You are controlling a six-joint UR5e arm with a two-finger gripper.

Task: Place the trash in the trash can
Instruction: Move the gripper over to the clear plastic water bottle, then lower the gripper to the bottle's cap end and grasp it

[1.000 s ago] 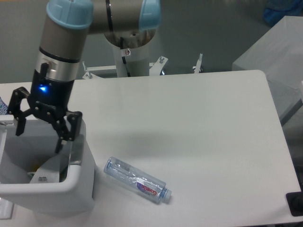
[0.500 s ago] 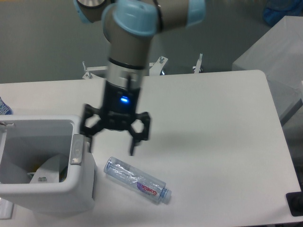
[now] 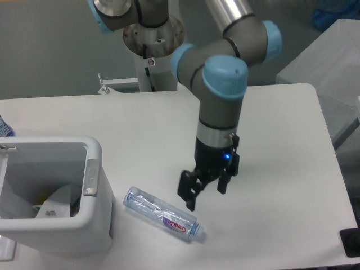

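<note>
Bottle (image 3: 163, 215) lies on surface (image 3: 270, 129), lower centre of frame, long axis running upper left to lower right, cap end lower right. We see tool (image 3: 203, 190) hovering well above its right half, fingers spread wide, nothing held. Wrapper (image 3: 56, 202) sits inside trash can (image 3: 93, 169), lower left. We judge next move: drop straight down, close across bottle's narrow width.

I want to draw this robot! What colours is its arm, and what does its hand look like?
The arm is made of shiny silver-grey tubes with light blue caps on the round joints. At its tip, the end effector is black, with two chunky fingers and a small glowing blue light just above them on the wrist.
</note>
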